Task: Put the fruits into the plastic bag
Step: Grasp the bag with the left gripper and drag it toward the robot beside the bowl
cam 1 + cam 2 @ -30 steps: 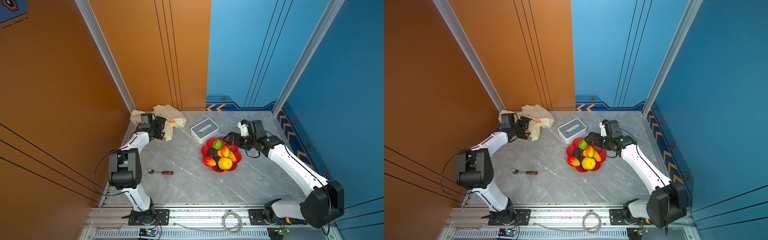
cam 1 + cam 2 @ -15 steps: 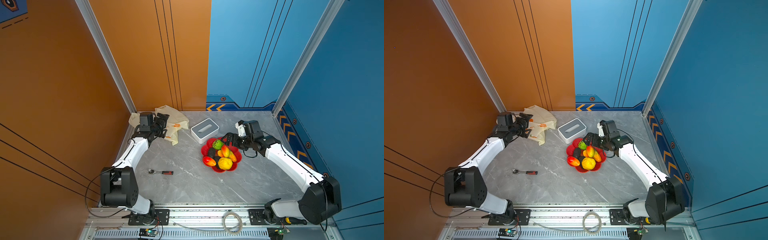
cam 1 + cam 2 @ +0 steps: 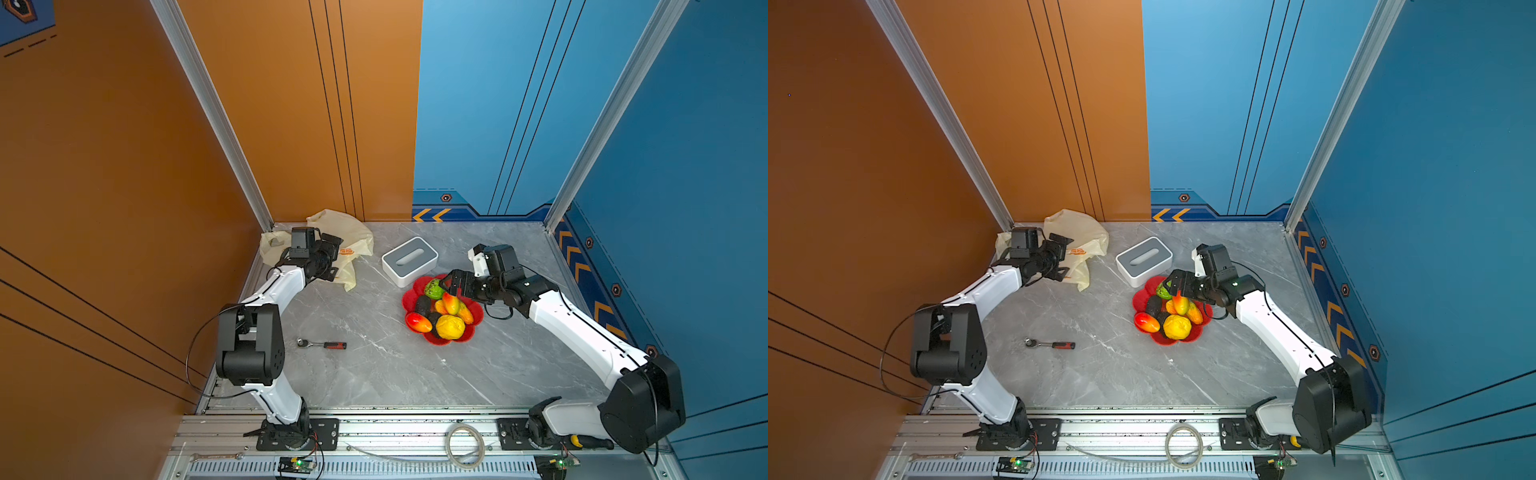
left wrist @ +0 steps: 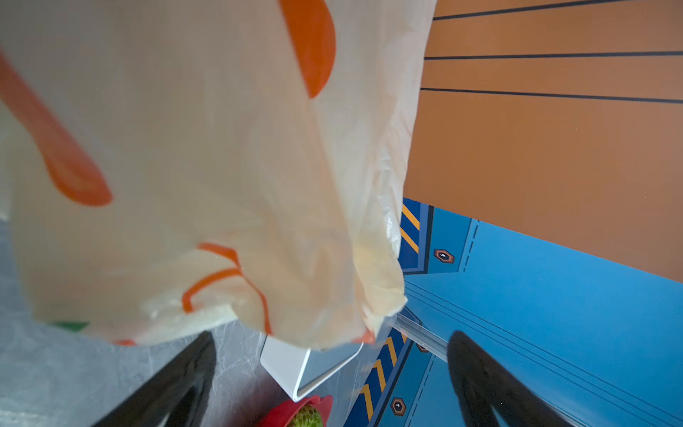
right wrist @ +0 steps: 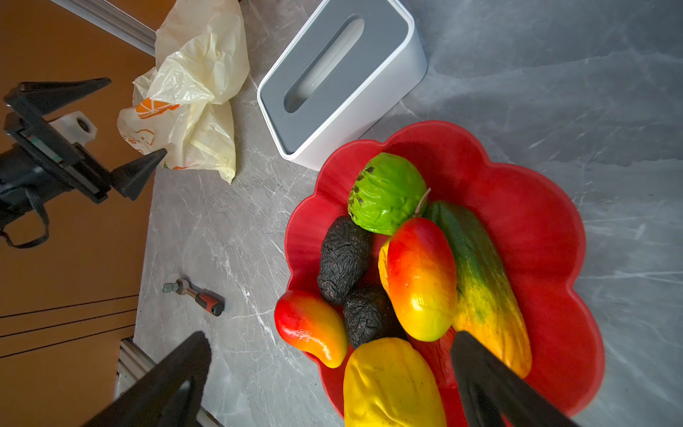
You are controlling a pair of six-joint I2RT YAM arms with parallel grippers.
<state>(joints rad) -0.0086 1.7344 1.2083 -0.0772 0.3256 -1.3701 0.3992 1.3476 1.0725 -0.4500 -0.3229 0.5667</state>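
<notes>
The blurred bag [image 4: 207,166] is filling most of the left wrist view and covering part of the box [image 4: 282,366], so whether the wide-open left pincer [image 3: 332,258] is touching it is unclear. In both top views the bag is lying crumpled in the counter's [image 3: 374,374] upper-left corner. The right pincer [image 3: 449,284], also gaping wide and empty, is hovering over the fruits [image 3: 451,326] in the dish [image 3: 446,340], partly hiding the green one [image 3: 432,289].

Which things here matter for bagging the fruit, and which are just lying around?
For the job:
- fruits, piled in the red dish
- plastic bag, crumpled in the back corner

Just lying about:
- white-grey slotted box
- ratchet wrench, on the table
</notes>
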